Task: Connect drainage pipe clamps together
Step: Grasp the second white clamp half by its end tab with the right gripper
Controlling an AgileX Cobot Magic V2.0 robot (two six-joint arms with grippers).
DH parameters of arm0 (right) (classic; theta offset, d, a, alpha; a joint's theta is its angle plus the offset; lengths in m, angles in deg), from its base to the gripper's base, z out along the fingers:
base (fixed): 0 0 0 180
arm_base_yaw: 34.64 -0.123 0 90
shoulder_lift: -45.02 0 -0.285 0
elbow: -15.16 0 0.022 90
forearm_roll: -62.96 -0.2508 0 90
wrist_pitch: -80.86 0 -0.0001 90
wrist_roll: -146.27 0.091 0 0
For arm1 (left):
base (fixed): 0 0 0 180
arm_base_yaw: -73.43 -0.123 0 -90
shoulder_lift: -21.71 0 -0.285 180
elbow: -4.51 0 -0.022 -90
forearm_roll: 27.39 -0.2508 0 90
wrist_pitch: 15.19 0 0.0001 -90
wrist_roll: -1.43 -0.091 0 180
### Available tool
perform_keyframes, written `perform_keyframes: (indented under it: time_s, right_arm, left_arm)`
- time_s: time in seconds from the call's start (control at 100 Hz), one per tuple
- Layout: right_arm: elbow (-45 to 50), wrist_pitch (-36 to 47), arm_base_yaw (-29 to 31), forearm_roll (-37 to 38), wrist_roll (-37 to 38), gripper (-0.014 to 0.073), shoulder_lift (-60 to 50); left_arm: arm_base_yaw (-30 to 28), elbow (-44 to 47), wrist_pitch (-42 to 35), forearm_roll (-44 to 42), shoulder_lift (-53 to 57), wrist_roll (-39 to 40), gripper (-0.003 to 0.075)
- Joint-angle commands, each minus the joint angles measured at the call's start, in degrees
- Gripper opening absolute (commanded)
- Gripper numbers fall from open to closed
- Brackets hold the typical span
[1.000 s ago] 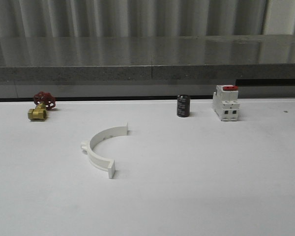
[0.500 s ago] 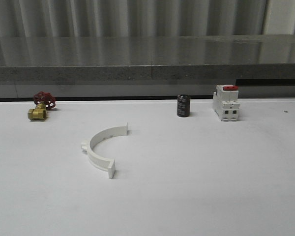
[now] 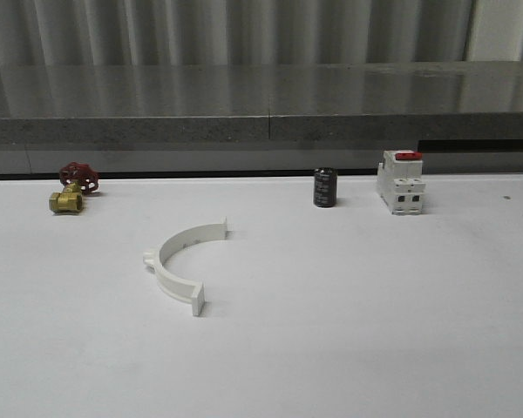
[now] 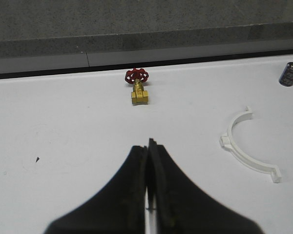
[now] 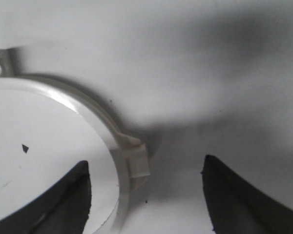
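One white half-ring drainage pipe clamp [image 3: 179, 261] lies flat on the white table, left of centre, its open side facing right. It also appears off to the side of my left gripper [image 4: 149, 145] as the white clamp [image 4: 246, 148]. That gripper hovers over bare table, shut with nothing between its black fingers. A second white clamp half [image 5: 122, 192] lies close under my right gripper [image 5: 146, 163]. Its curved band and a small end tab [image 5: 138, 165] sit between the wide-apart fingers, and the gripper is open and not touching it.
A brass valve with a red handwheel [image 3: 70, 190] stands at the back left, also seen as the valve [image 4: 138, 87]. A black cylinder [image 3: 324, 187] and a white breaker with a red top [image 3: 400, 181] stand at the back right. A grey ledge [image 3: 261, 126] bounds the far edge.
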Motion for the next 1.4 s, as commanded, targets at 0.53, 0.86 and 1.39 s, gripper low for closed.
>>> perform_keyframes:
  time_s: [0.53,0.86,1.39]
  right_arm:
    - [-1.74,3.31,0.2,-0.82,-1.1,0.0343,0.69]
    - [-1.74,2.21,0.2,-1.6,-1.1,0.0089,0.69]
    - [-4.36,-1.55,-3.88,-5.17,2.36,0.0091,-2.72]
  left_arm:
    - [0.02,-1.51,-4.34,0.15,-0.16,0.17,-0.0021]
    - [0.02,-1.51,-4.34,0.15,-0.16,0.17,-0.0021]
    - [0.02,-1.51,-4.34,0.15,-0.16,0.17,-0.0021]
